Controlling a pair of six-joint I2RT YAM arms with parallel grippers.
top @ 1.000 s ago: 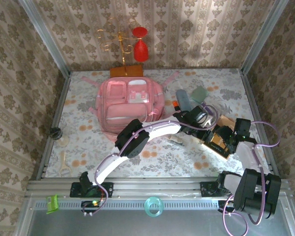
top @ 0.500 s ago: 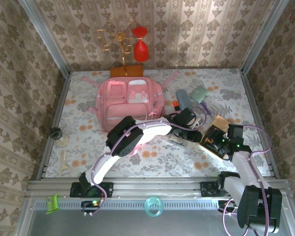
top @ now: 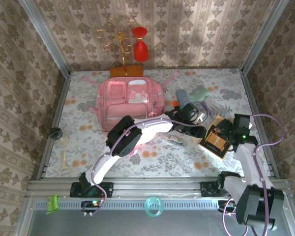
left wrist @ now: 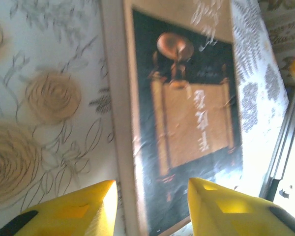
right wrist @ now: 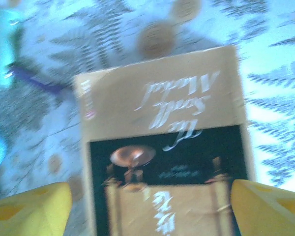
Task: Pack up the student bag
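Note:
The student bag (top: 130,105), a big pink backpack, lies flat at the back middle of the table. To its right lies a book (top: 216,140) with a tan and black cover. My left gripper (top: 200,131) reaches across from the left. In the left wrist view its yellow fingers (left wrist: 83,211) stand apart, the left gripper (left wrist: 150,191) straddling the long edge of the book (left wrist: 187,113). My right gripper (top: 228,132) comes in from the right. It (right wrist: 150,206) is open wide, one finger on either side of the book (right wrist: 162,147).
A grey-blue pouch (top: 183,98), a green item (top: 200,92) and a purple-handled thing (top: 205,105) lie behind the book. A stand with red glasses (top: 137,46) is at the back wall. A black knob (top: 55,132) and a cream tool (top: 64,164) lie far left.
My right arm has swung back out to the right side of the book and its jaws have widened. My left gripper drew back left, then edged toward the book again.

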